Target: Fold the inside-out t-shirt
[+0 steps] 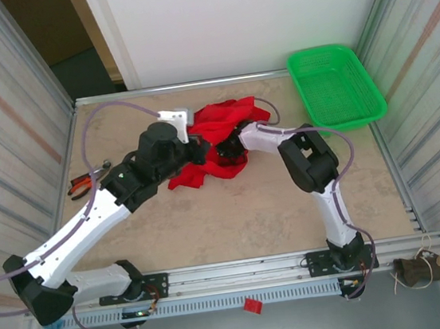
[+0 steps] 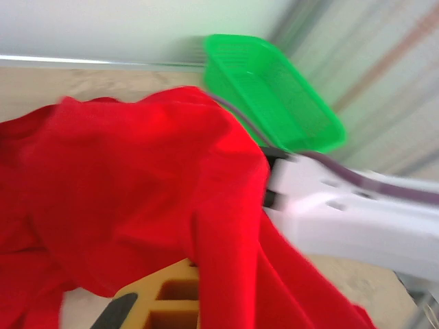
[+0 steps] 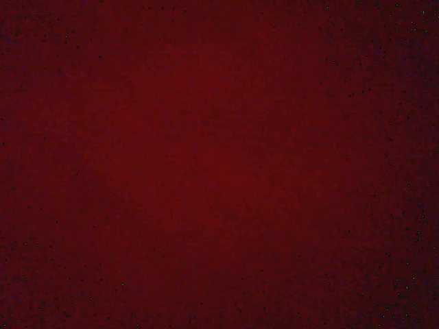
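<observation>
The left fingers (image 1: 196, 152) are pressed together on a fold of the inside-out t-shirt (image 1: 226, 119). Its bright red cloth is in a crumpled, plain-faced heap, partly lifted off the desk (image 1: 250, 217), partly under these fingers and spreading away to their right. In the left wrist view the cloth (image 2: 137, 178) rises in a soft, blurred ridge just ahead of the fingers (image 2: 171, 301) and hangs down over them. The left arm (image 1: 90, 220) slants forward, its wrist at the heap's left edge. To the right, the right fingers (image 1: 231, 152) are closed and buried in the same cloth, which presses dark red against the right wrist camera. The right arm (image 1: 308, 162) bends at a raised elbow and points back left into the heap. A green basket (image 1: 335, 86) sits well to the right of both pairs of fingers, apart from the shirt.
</observation>
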`<action>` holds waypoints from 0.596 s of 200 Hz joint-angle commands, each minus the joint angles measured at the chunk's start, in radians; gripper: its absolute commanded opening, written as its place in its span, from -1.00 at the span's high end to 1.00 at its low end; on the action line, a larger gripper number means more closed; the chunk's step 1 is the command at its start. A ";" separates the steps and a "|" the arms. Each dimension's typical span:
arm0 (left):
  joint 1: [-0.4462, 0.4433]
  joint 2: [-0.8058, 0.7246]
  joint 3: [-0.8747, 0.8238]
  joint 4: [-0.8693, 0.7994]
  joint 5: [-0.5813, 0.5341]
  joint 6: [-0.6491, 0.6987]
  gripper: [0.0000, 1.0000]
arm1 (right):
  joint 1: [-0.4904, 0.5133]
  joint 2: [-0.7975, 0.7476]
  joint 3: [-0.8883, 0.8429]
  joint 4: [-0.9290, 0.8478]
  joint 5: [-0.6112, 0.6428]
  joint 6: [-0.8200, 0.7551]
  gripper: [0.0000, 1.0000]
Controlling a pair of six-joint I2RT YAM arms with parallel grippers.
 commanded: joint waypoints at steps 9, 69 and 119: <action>0.121 -0.035 -0.065 0.055 0.035 -0.065 1.00 | -0.019 -0.129 -0.143 0.215 -0.251 -0.174 1.00; 0.259 -0.051 -0.123 0.046 0.041 -0.068 1.00 | -0.040 -0.415 -0.344 0.425 -0.340 -0.223 1.00; 0.316 -0.036 -0.148 0.046 0.019 -0.073 1.00 | -0.030 -0.564 -0.329 0.391 -0.383 -0.234 1.00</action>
